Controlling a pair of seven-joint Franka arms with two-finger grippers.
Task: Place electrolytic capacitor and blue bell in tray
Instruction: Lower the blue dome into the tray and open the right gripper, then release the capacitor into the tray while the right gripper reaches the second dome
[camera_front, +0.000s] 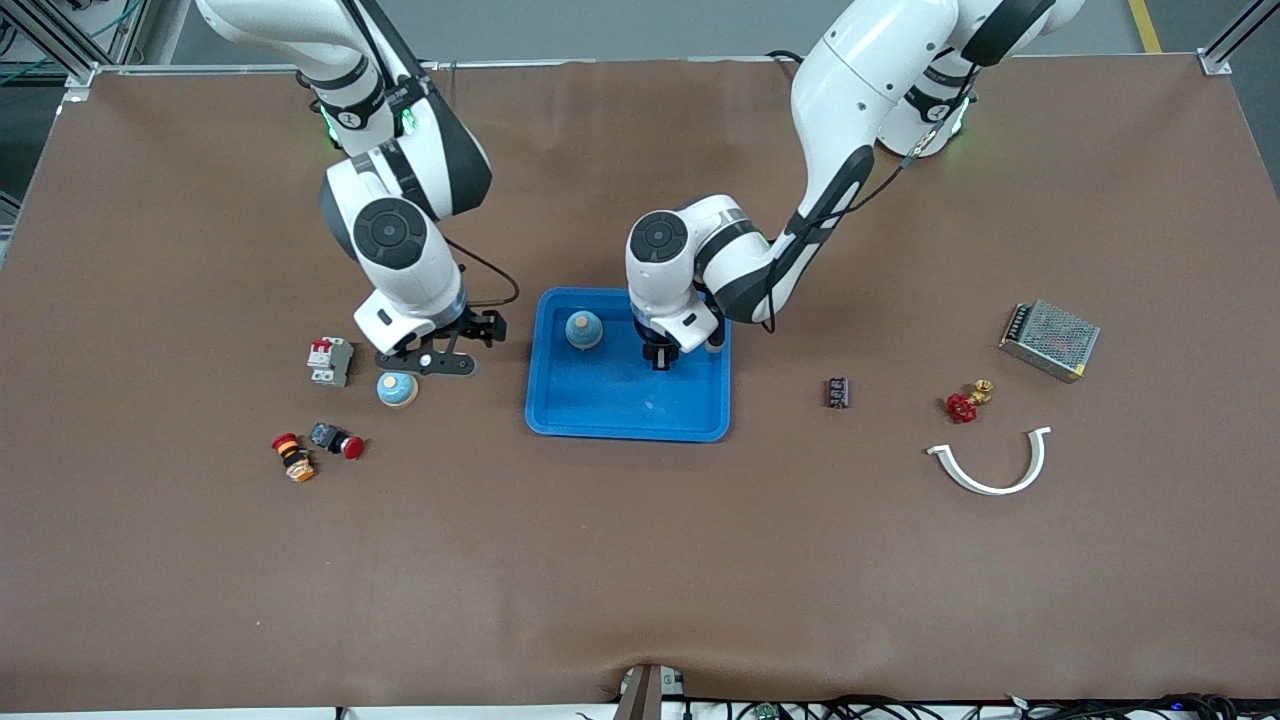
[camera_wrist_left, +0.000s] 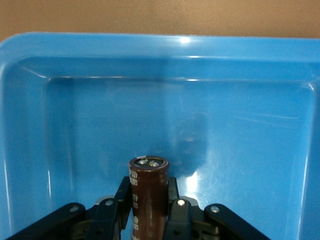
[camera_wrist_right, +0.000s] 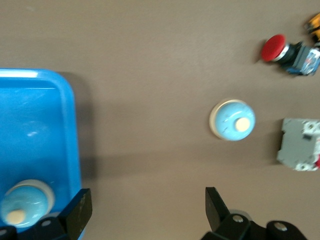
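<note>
Tray: we see the blue tray (camera_front: 628, 412) at the middle of the table, between the two arms.
Left gripper: our left gripper (camera_front: 660, 356) hangs over the tray's half toward the left arm's end, low above the floor of the tray.
Capacitor: the left wrist view shows the brown electrolytic capacitor (camera_wrist_left: 148, 192) clamped between the left fingers (camera_wrist_left: 172, 210), its terminal end pointing out past the fingertips, with the tray's floor under it. We cannot tell whether it touches the floor.
Bell in tray: one blue bell in the tray (camera_front: 584, 330) sits in the corner farther from the front camera, toward the right arm's end, beside the left gripper and apart from it.
Right gripper: our right gripper (camera_front: 448, 345) stands with its fingers spread wide and nothing between them, over bare table just outside the tray toward the right arm's end.
Bell on table: a second blue bell (camera_front: 397, 389) sits on the table near the right gripper, a little nearer to the front camera, not between its fingers.
Neighbours: a grey breaker (camera_front: 329, 360) lies beside that bell, and a red push button (camera_front: 337, 441) lies nearer to the front camera.
</note>
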